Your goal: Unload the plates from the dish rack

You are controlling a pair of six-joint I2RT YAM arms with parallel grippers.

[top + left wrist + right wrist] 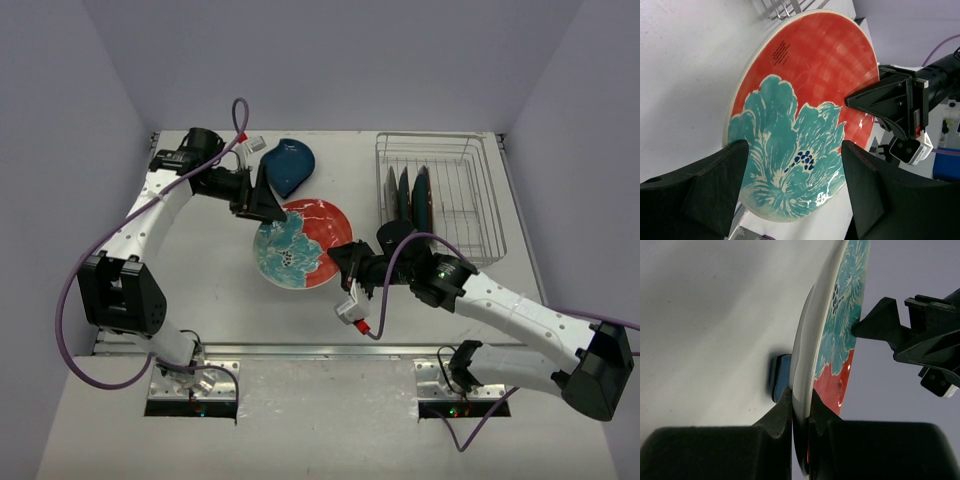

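Observation:
A round plate (300, 240) with a red ground and a teal flower hangs tilted over the table's middle. My right gripper (340, 258) is shut on its near right rim; the right wrist view shows the fingers (801, 397) pinching the white edge (805, 340). My left gripper (268, 203) is open at the plate's far left rim. Its wide-apart fingers (795, 150) face the painted side (805, 100). A dark blue leaf-shaped dish (290, 165) lies on the table behind. The wire dish rack (470, 190) at the back right holds three dark plates (410, 195) upright.
The rack's right half (465, 215) has bare wire slots. A purple cable (240, 115) loops above the left arm, and another runs under the right arm (390, 280). Grey walls close in the table on both sides and at the back.

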